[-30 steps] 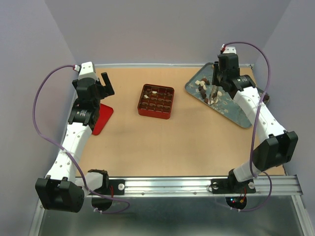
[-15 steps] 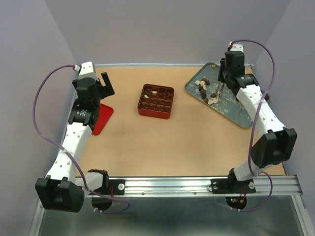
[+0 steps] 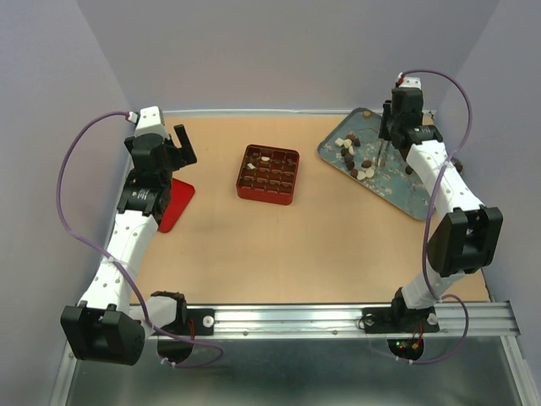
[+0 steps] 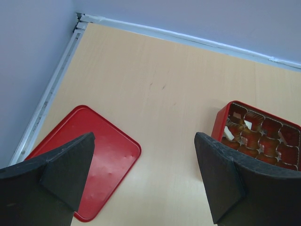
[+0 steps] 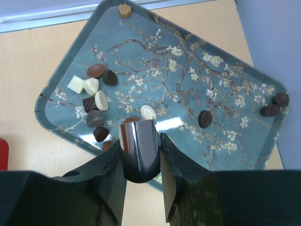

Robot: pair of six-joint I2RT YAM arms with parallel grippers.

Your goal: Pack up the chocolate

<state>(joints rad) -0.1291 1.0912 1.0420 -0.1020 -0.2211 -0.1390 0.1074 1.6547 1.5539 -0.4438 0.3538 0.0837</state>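
1. Right gripper tops an arm reaching up the right side of the top view from its base at lower right. It points forward and partly down over the tray, its jaws pinched narrow on the metal tongs.
2. Left gripper sits at upper left, its arm folded along the left edge. Its jaws are spread wide and hold nothing.
3. Blue floral tray lies at upper right.
4. Red gridded box stands mid-table, with some cells filled.
5. Red lid lies flat at the left, beneath the left arm.
6. Chocolate mostly clusters at the tray's left end, with a few pieces well apart near its right edge.
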